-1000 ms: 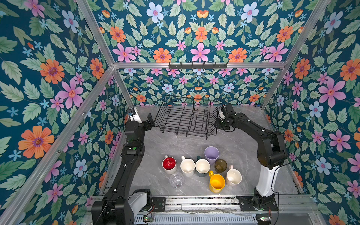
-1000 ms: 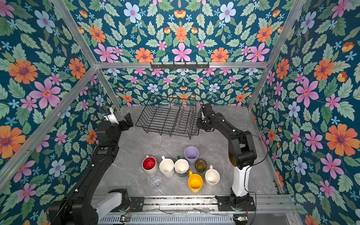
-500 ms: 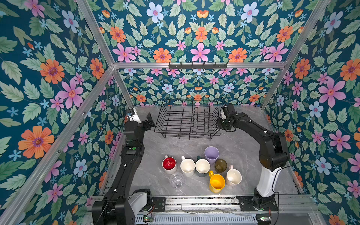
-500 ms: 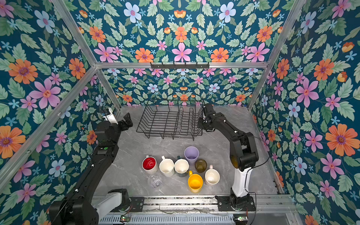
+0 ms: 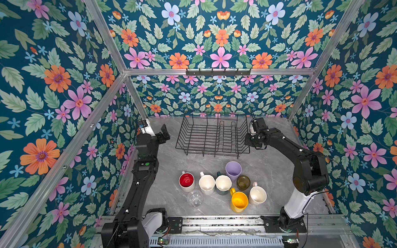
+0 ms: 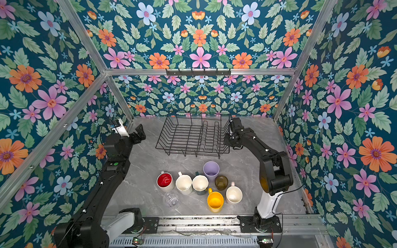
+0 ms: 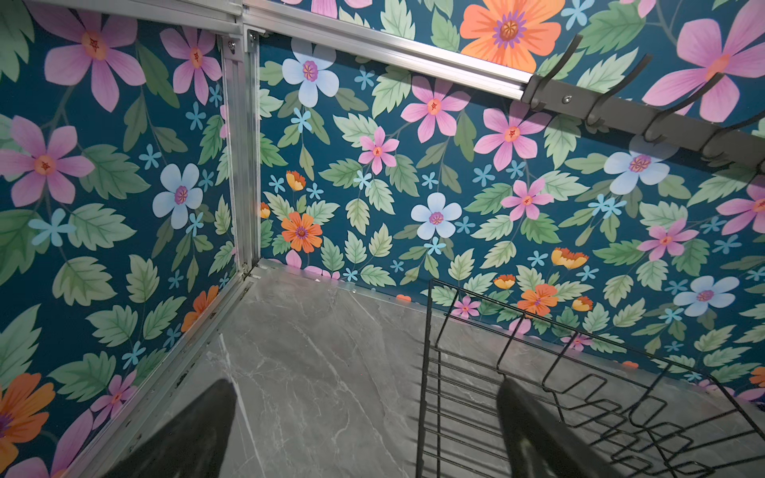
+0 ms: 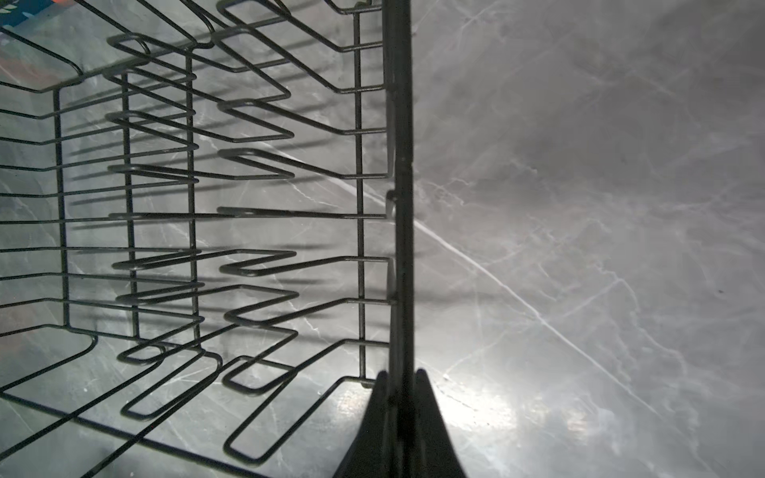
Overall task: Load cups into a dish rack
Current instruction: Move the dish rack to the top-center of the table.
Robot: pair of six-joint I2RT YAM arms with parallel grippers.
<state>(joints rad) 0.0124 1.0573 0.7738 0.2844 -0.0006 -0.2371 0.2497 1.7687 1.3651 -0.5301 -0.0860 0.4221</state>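
a: where's the black wire dish rack?
b: at the back of the grey marble tabletop, between the two arms. the right gripper is clenched on its side rim wire.
a: and the left gripper?
b: jaws spread wide, released, high above the table, clear of the rack's other end.
a: the eight mixed-colour cups?
b: upright, clustered near the front, the purple one close to the rack.

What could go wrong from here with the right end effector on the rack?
The right end effector pinches only one thin rim wire of the rack; a pull may slip or tip it. Dragged forward, the rack could hit the tumbler. The open left end effector is held high, clear of the rack.
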